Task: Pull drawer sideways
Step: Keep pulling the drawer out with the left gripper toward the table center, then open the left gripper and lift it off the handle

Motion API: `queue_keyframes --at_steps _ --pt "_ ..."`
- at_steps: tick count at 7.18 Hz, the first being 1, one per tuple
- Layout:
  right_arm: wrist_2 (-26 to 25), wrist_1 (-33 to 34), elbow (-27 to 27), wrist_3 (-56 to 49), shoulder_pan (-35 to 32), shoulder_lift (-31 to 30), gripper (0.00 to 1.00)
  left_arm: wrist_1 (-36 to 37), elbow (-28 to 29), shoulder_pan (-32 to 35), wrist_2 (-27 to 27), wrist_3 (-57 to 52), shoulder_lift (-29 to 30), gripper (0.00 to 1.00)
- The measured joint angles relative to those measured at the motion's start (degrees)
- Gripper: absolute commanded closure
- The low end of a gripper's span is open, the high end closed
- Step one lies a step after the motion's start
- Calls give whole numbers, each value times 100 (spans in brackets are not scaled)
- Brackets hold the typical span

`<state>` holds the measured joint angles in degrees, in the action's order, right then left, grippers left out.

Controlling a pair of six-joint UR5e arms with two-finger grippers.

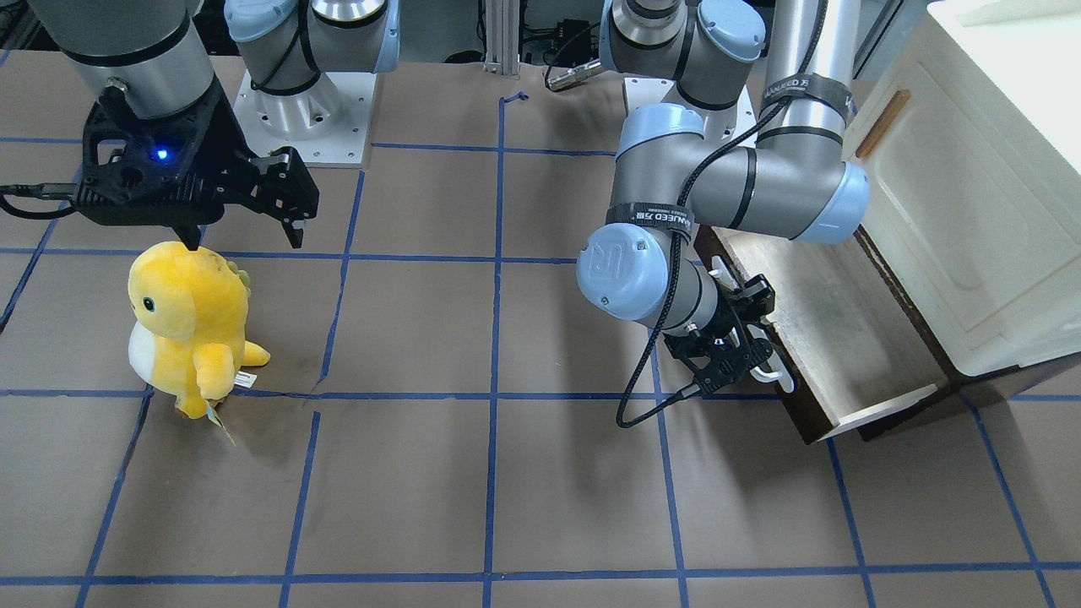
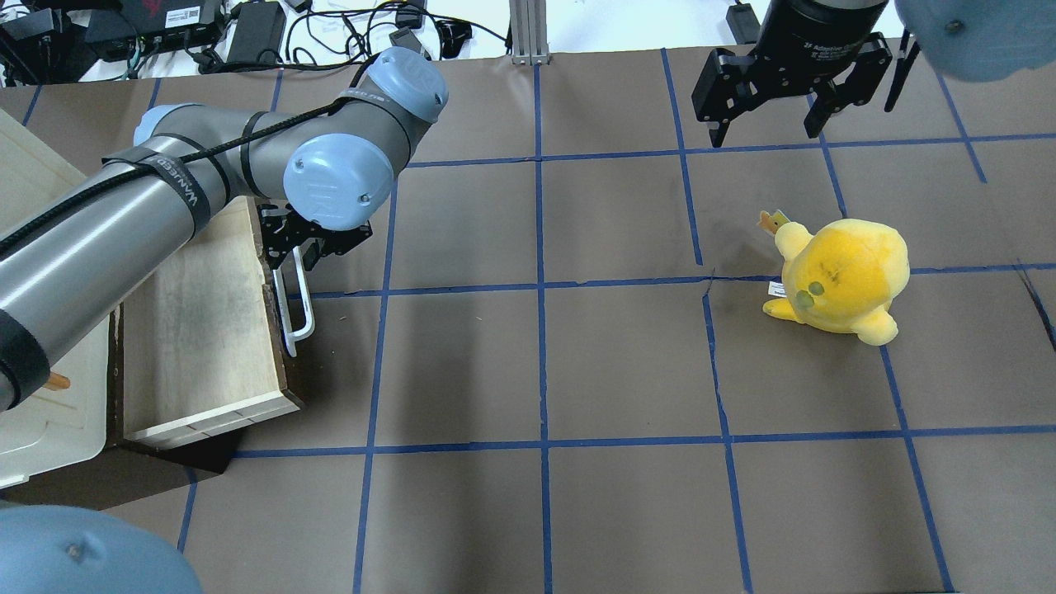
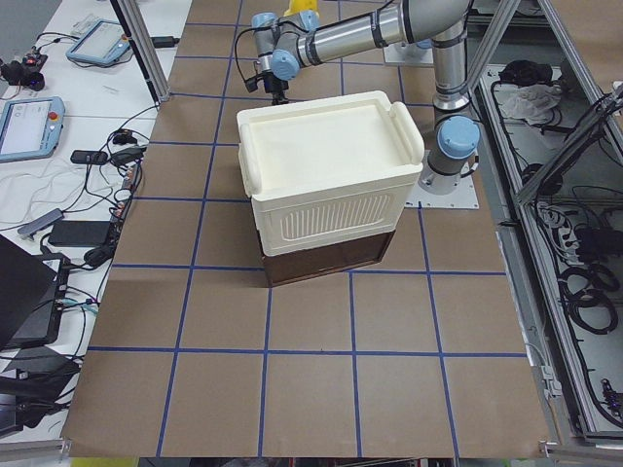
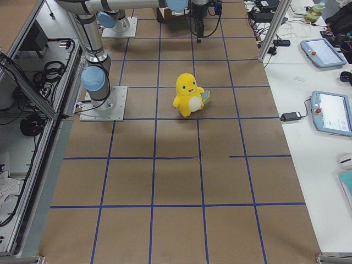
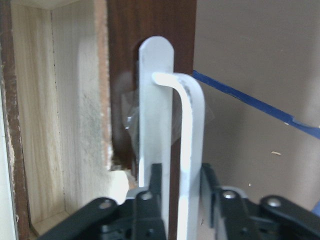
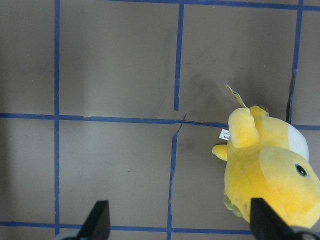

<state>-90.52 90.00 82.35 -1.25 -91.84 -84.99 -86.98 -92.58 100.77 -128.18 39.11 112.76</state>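
The drawer (image 2: 198,330) stands pulled out from under the cream cabinet, its pale wood inside showing; it also shows in the front view (image 1: 836,329). Its dark brown front carries a long white bar handle (image 2: 295,307). My left gripper (image 2: 301,247) is at the far end of that handle. In the left wrist view the handle (image 5: 192,140) runs between the two black fingers (image 5: 154,200), and the gripper (image 5: 182,200) is opening around it. My right gripper (image 2: 771,124) hangs open and empty above the table, far from the drawer; its fingertips (image 6: 100,220) show spread wide.
A yellow plush toy (image 2: 841,280) stands on the brown paper below my right gripper, and also shows in the front view (image 1: 186,329). The cream cabinet (image 1: 971,186) with a small wooden handle sits over the drawer. Blue tape lines grid the table.
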Motion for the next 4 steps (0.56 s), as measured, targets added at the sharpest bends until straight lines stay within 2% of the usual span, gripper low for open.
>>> queue_keyframes --at_steps 2,4 --pt "0 0 0 -4 0 0 0 228 43 123 201 -73 -70 0" --pt "-6 0 0 1 0 0 0 261 207 145 952 -292 -347 0"
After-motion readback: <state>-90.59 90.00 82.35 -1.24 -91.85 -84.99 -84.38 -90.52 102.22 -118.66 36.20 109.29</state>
